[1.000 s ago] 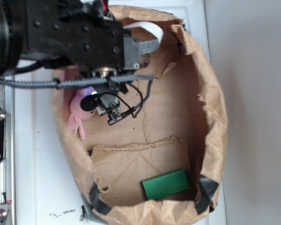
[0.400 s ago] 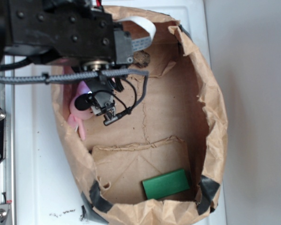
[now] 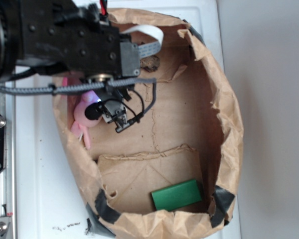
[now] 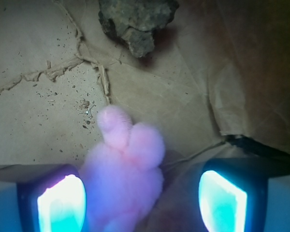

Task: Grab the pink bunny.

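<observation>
Down inside the brown paper bag (image 3: 224, 124), close to its left wall. Pink bunny (image 4: 123, 169) lying on the bag floor there, soft and fuzzy, between the two fingers of the gripper (image 4: 142, 195). Fingers wide apart, one glowing pad (image 4: 63, 203) right beside the bunny, maybe touching its fur, the other pad (image 4: 222, 200) well off to the side with a gap. Not squeezing yet. Brown rough lump (image 4: 135, 21) near the bag's top edge, apart from the bunny. Flat green block (image 3: 177, 195) far away at the bottom edge of the bag, not in the way.

Reaching part looks nearly done: lined up around the bunny. Left to do: maybe go a bit lower, close the fingers on the soft body, then lift it out. Bunny sits off to one side of the gap, so could slip.
</observation>
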`<state>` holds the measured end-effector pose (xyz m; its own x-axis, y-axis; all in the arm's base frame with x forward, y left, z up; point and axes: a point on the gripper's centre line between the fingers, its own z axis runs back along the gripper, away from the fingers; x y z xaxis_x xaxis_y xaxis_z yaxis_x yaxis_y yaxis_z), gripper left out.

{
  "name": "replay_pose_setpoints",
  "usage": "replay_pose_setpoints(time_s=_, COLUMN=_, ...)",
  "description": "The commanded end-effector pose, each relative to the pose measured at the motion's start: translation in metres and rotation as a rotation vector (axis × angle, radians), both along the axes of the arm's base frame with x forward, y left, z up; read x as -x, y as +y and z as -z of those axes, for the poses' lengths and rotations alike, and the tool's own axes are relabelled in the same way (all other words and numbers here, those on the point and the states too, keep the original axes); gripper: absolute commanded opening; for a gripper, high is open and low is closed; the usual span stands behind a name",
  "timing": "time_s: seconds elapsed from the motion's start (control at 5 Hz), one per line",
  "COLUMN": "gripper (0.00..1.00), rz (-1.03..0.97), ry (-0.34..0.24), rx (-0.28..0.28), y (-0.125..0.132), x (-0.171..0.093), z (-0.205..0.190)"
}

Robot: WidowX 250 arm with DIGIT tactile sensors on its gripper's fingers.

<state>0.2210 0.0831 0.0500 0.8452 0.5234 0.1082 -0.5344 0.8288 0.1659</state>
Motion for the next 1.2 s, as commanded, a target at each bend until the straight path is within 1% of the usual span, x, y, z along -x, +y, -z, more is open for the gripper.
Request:
replay_pose_setpoints(time_s=0.0, gripper=1.00, rz=0.011, ry=-0.022, rx=-0.056, y=-0.008, x=0.011, z=0.014)
replay_pose_setpoints(time_s=0.2, gripper=1.00, rz=0.048, ry=-0.019, rx=-0.100, y=-0.019, x=0.019, z=0.035)
replay_pose_setpoints(time_s=0.4, gripper=1.00, rz=0.053, ry=-0.020, rx=-0.110, y=-0.025, x=0.018, z=0.039)
replay_pose_setpoints(time_s=0.6, gripper=0.00, rz=0.046, ry=-0.021, rx=-0.107, y=-0.023, x=0.016, z=0.035)
replay_pose_setpoints(time_s=0.8, gripper=0.00, rz=0.051, ry=-0.048, rx=-0.106, y=-0.018, x=0.015, z=0.024)
replay_pose_setpoints(time_s=1.0, gripper=0.00, rz=0.064, ry=-0.055, rx=-0.102, y=-0.014, x=0.015, z=0.005)
